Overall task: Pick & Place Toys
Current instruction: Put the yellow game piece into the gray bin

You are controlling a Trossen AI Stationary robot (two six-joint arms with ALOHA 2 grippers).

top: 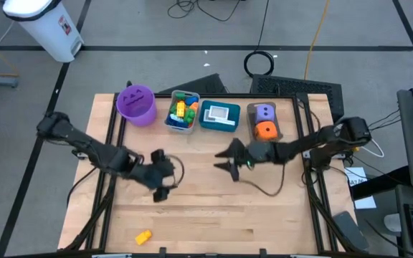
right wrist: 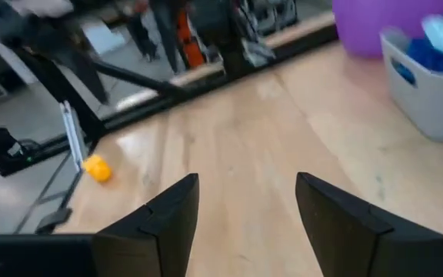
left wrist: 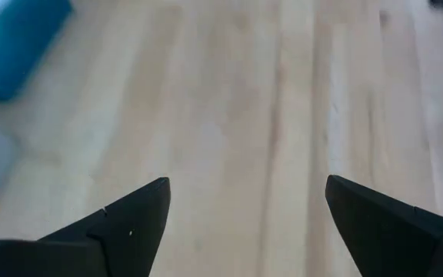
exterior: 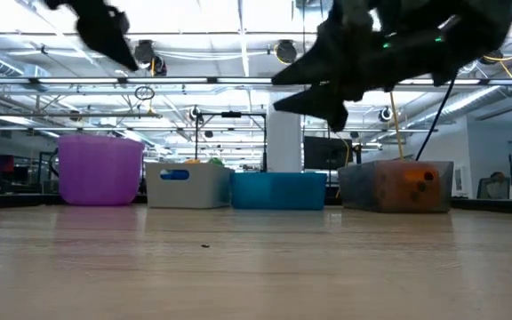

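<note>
1. High view: left gripper [top: 165, 174] hovers mid-table, fingers spread, empty.
2. Right gripper [top: 224, 160] hangs below the teal bin [top: 219, 116], fingers apart, empty.
3. Yellow brick [top: 143, 237] lies at the table's near edge.

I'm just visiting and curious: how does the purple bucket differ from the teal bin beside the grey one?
The purple bucket is round and stands taller in the low view; the teal bin is rectangular and lower. The bucket looks empty from above, whereas the bin holds a flat white card. Both are open-topped and stand in the same row along the table's far edge.
</note>
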